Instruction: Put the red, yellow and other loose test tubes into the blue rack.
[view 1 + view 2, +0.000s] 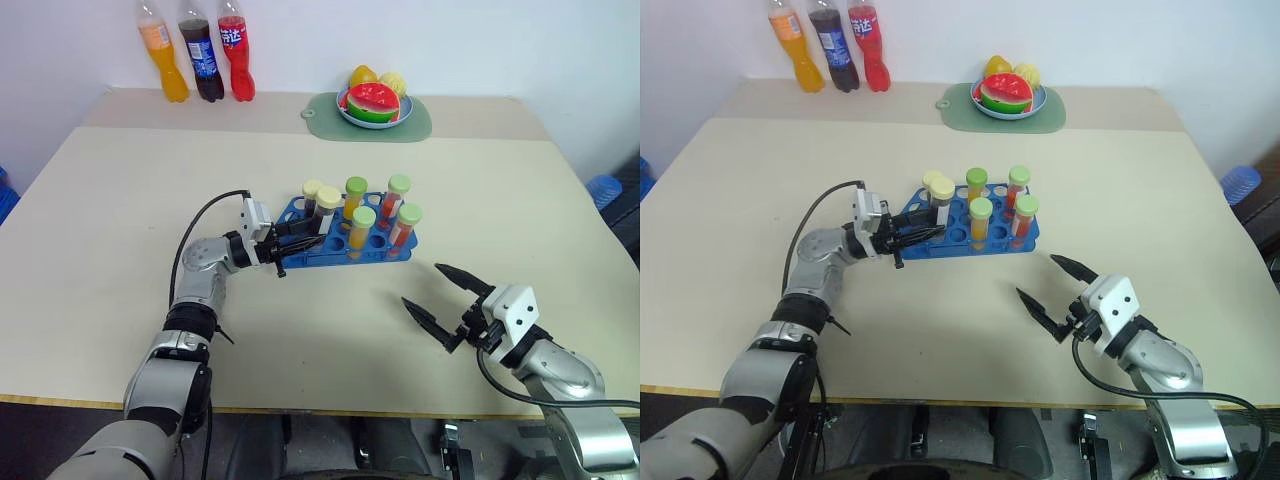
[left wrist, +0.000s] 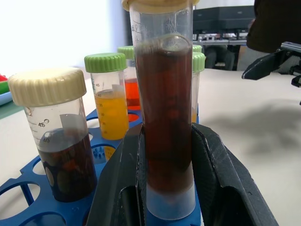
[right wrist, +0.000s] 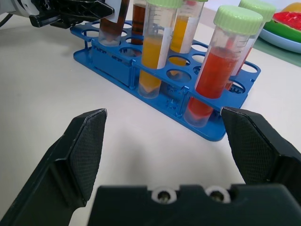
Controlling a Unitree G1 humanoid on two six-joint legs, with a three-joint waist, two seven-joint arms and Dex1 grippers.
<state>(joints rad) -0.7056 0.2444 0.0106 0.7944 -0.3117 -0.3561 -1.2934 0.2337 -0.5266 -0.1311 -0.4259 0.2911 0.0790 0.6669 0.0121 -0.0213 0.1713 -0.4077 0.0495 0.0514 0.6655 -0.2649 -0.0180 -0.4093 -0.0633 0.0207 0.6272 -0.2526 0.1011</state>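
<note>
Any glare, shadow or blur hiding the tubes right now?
Left wrist view: no glare washes out the background, and the dark brown tube between the left gripper fingers is crisp. Right wrist view: right gripper fingers look soft up close, the blue rack is sharp. Left eye view: soft shadows, no glare.

Beige table spans scene, seam line running across its far part; plain white wall rises directly behind table's far edge; three soda bottles stand at table's far left against wall; pale green mat with fruit plate at table's far centre; blue object on floor beyond table's right edge; lighting even.
</note>
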